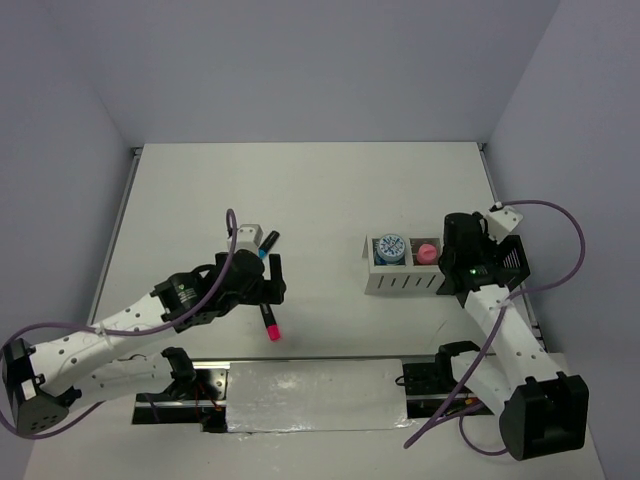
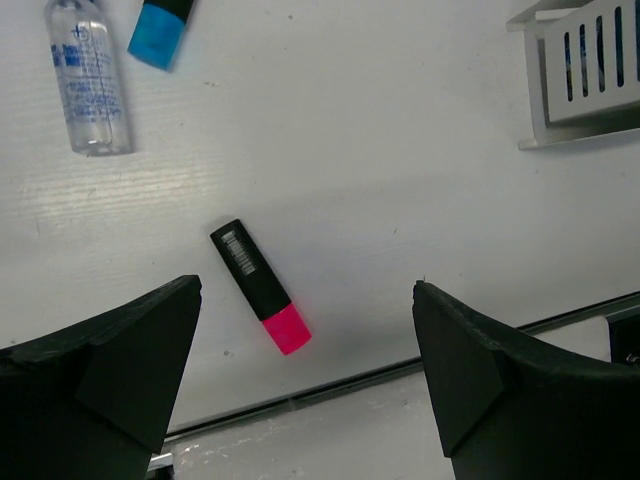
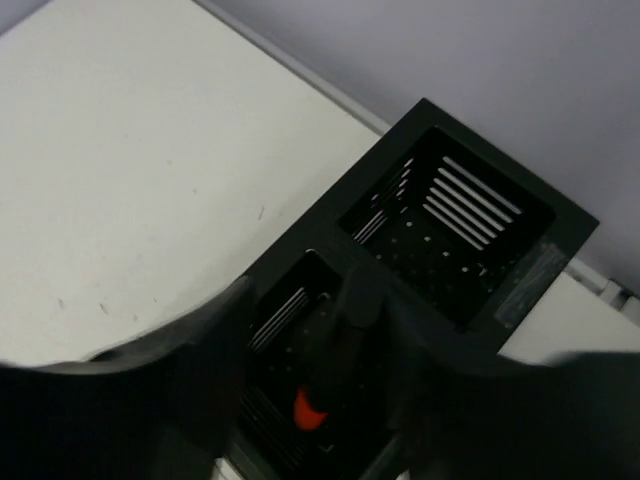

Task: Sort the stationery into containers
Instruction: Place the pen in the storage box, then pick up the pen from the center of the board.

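Left gripper [image 2: 305, 292] spread wide, empty, over the pink marker [image 2: 262, 300] lying on the table [image 2: 400, 150] (skewed to the jaws), so closing could spin it away. Right gripper [image 1: 462, 262] is releasing the orange marker [image 3: 310, 405], tip down in the black mesh box [image 3: 480, 230].

Black slotted box [image 3: 480, 230] on white table [image 3: 130, 180] — orange-tipped marker [image 3: 322, 392] in its nearer compartment
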### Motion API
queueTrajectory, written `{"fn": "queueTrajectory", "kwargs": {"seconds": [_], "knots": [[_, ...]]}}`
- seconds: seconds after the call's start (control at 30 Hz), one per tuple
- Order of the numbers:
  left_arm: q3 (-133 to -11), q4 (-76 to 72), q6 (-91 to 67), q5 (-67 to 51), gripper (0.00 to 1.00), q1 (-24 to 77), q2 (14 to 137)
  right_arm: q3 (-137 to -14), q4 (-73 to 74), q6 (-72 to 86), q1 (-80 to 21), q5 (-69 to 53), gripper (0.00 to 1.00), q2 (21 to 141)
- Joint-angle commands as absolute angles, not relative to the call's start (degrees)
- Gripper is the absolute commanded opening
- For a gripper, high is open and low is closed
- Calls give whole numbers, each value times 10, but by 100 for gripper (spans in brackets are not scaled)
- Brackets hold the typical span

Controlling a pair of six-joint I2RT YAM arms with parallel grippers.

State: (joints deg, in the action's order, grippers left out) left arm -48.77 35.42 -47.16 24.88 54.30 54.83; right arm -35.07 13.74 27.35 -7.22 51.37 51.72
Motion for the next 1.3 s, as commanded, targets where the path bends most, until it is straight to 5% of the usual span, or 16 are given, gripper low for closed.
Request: {"fn": "queueTrajectory", "kwargs": {"seconds": [0.0,0.07,0.13,0.57,1.0,1.27], "knots": [[-471,374,-513,258,99,542,525,-351,91,280,-69,496,63,525],[-460,381,-525,257,99,542,517,-358,104,288,-69,485,90,525],[-455,387,-543,248,99,543,517,-363,119,294,-69,473,100,514],[-370,363,-740,229,98,567,573,-462,222,257,-233,367,100,417],[-410,304,-745,240,83,554,768,-477,232,245,-302,249,100,402],[-404,308,-772,220,64,555,814,-486,238,241,-307,232,100,379]]}}
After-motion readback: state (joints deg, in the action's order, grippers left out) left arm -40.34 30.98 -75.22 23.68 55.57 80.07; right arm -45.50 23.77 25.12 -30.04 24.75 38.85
